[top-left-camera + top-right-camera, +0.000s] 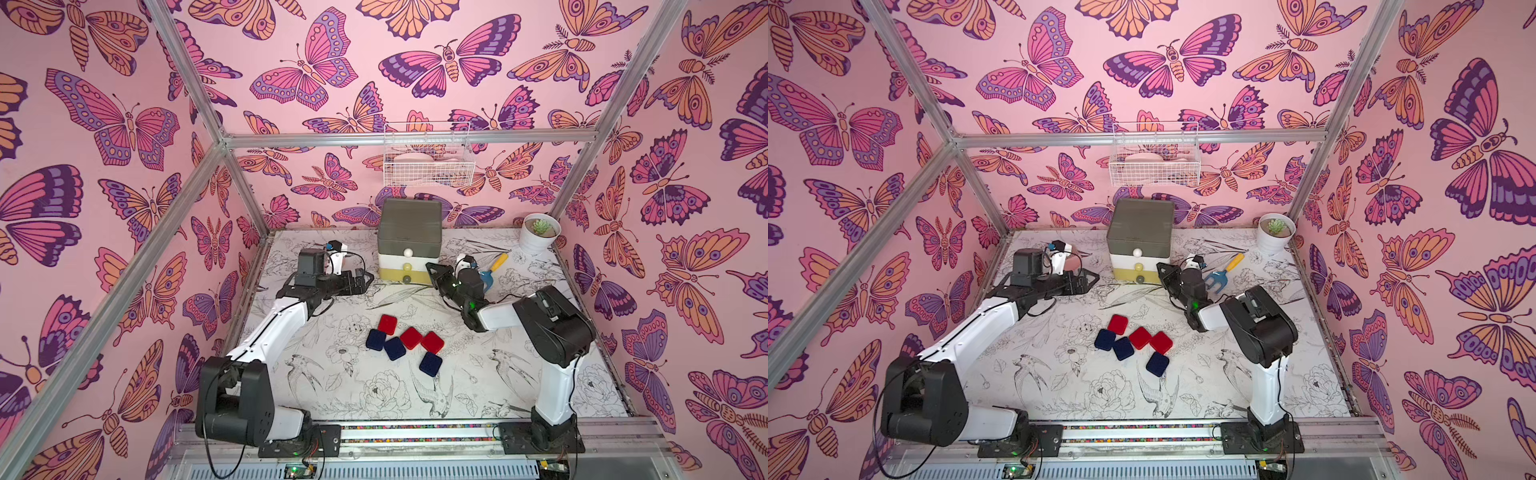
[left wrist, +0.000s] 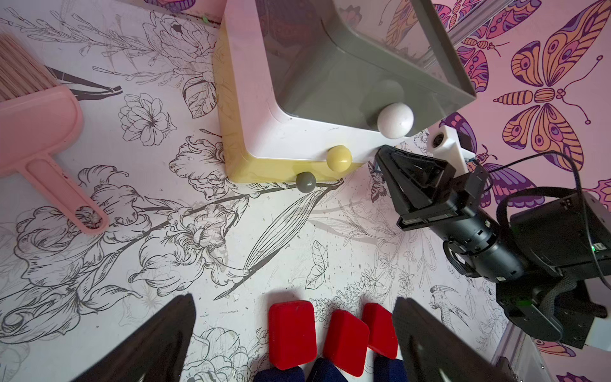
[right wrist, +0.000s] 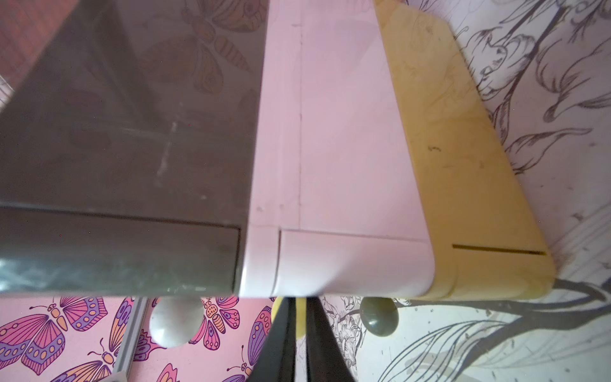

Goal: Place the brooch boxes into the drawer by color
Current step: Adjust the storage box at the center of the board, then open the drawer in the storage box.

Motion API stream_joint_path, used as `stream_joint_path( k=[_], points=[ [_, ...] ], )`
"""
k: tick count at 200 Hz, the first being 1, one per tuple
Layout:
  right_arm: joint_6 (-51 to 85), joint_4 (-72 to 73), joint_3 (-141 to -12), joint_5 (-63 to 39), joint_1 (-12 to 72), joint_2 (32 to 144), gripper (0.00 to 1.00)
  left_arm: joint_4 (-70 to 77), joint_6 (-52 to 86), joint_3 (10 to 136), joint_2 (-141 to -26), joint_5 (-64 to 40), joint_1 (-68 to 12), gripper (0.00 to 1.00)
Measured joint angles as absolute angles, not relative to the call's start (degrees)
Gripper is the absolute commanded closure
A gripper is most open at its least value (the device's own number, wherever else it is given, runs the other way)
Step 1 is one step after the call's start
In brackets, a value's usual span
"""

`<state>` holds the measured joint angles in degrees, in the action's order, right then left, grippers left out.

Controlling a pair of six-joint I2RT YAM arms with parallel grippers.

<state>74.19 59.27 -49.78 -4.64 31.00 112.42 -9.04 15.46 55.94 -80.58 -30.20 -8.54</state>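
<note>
Butterfly walls [image 1: 291, 83] enclose a floral bench [image 1: 478, 386]. In a top view, the drawer [image 1: 409, 232] stands at the far edge, brooch boxes [image 1: 411, 337] mid-bench. Left wrist: left end effector [image 2: 293, 297] gapes. Right wrist: right end effector [image 3: 300, 301], fingers nearly together, faces the yellow knob [image 3: 300, 317] directly ahead.

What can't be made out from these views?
- Inside the drawer: all three fronts are shut, so the contents are hidden.
- Yellow knob: mostly behind the right gripper in the right wrist view; a grip cannot be confirmed.
- Navy brooch boxes: cut off by the frame edge in the left wrist view.
- Wire basket contents: too small, behind wires, in both top views.
</note>
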Motion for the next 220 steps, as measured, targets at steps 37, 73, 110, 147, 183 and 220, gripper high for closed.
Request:
stream_joint_path(
  k=[37, 73, 110, 147, 183, 220],
  points=[
    [72.95, 58.89, -49.8, -6.04, 29.04, 112.38, 0.67, -9.06, 15.46, 55.94, -80.58, -30.2, -8.54, 0.0],
    [71.72, 56.75, -49.78, -5.91, 28.62, 110.34, 0.59, -9.06, 15.46, 55.92, -80.58, -30.2, -8.51, 0.0],
    [71.79, 56.21, -49.78, -4.97, 31.64, 106.94, 0.56, -9.04, 15.46, 55.92, -80.58, -30.2, -8.47, 0.0],
    [74.85, 58.37, -49.87, -4.54, 37.39, 110.45, 0.52, -9.06, 15.46, 55.92, -80.58, -30.2, -8.47, 0.0],
    [76.77, 58.41, -50.5, -4.05, 38.06, 115.5, 0.41, -9.04, 15.46, 55.83, -80.58, -30.2, -8.47, 0.0],
    [77.43, 58.54, -53.23, -3.05, 38.02, 116.05, 0.4, -9.06, 15.46, 55.59, -80.58, -30.2, -8.47, 0.0]
  ],
)
